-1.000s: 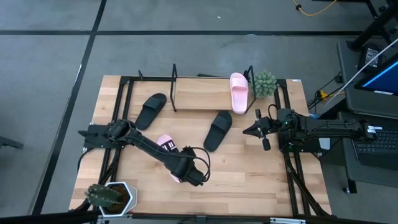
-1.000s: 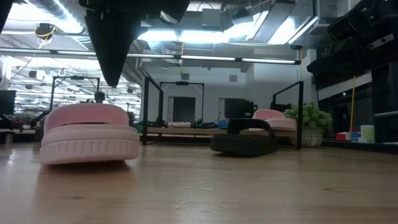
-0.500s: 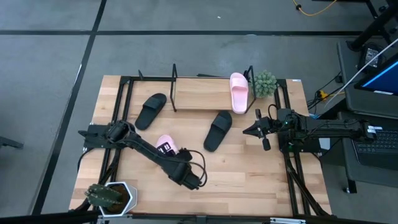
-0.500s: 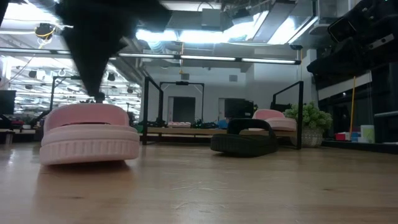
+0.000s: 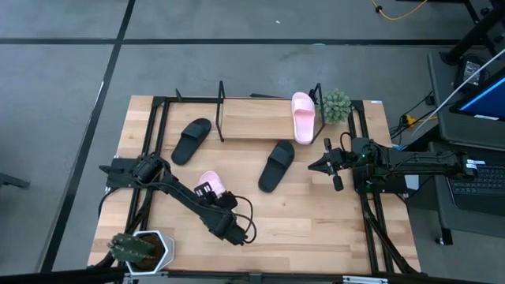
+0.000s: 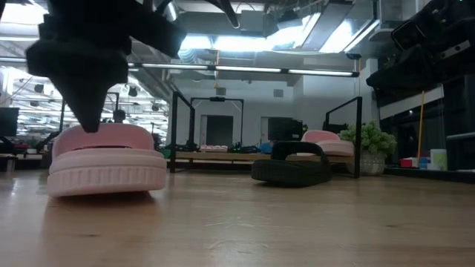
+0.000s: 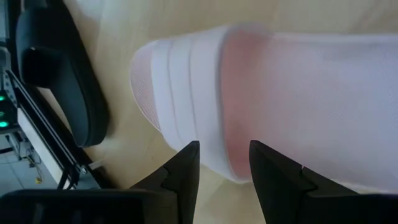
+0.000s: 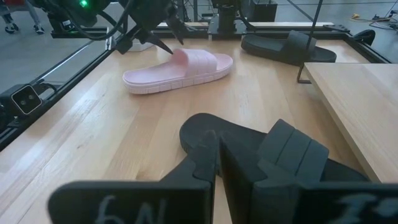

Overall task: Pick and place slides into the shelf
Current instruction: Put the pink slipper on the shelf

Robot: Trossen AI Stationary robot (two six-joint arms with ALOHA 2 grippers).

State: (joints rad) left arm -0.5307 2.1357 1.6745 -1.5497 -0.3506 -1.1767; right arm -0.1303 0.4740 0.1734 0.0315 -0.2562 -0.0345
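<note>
Step in hand: left hand (image 5: 207,189), fingers parted and empty, poised over the loose pink slide (image 5: 210,184) near the table's (image 5: 331,229) front-left. Next it likely must straddle the strap and close, then carry to the shelf (image 5: 256,118). Right hand (image 5: 325,166) waits closed, empty, at the right edge.

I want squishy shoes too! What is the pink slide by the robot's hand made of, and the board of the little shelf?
The pale pink slide on the table looks like soft moulded foam or rubber: matte, one piece, with a ribbed sole edge. I can't tell which from looks alone. The light shelf board looks like unpainted wood: pale, with faint grain lines.
</note>
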